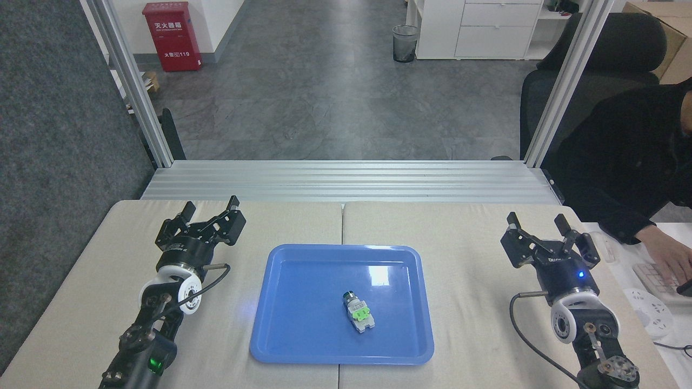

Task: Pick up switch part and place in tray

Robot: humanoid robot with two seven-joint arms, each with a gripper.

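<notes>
The tray (303, 329) sits centred on the table (476, 232), closer to the near edge, with bare tabletop open on both its long sides and behind it. The switch part (357, 312) lies flat inside the tray, right of the tray's centre, metal end pointing to the far edge, touching neither rim. My left gripper (211, 206) hovers near the far-left corner, jaws spread, holding nothing. My right gripper (538, 220) is by the table's right edge, well apart from the tray, jaws also spread and empty. Past that edge a person's hand (667, 256) rests on a keyboard (651, 278).
</notes>
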